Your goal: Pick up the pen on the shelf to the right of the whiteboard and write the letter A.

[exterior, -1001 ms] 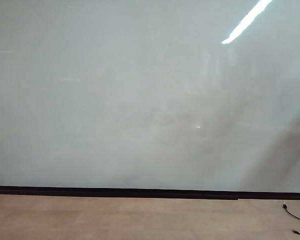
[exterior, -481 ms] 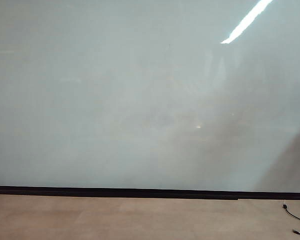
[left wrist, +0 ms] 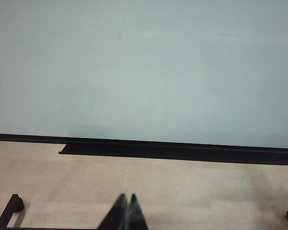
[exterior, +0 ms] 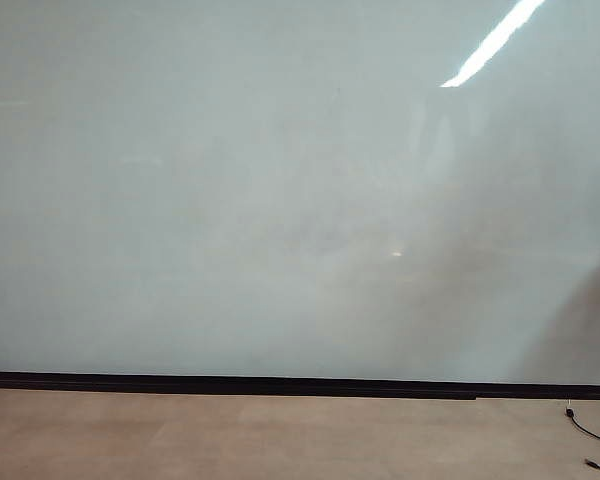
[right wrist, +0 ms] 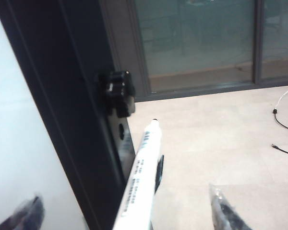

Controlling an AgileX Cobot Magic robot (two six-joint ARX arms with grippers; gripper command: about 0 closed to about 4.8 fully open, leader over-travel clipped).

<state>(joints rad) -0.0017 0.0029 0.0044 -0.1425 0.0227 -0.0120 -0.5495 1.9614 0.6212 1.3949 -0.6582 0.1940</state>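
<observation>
One view alone shows pen [right wrist: 140, 182], between open right claw [right wrist: 125, 215] tips

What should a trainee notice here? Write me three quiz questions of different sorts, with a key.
1. True or false: the whiteboard already bears a written letter.
2. Where is the pen? A) between the wide-open fingers of the right gripper, untouched; B) flat on the floor; C) upright in a cup.
3. Fill in: the fingers of the left gripper, facing the whiteboard, are ____.

Key: 1 false; 2 A; 3 shut.
</observation>
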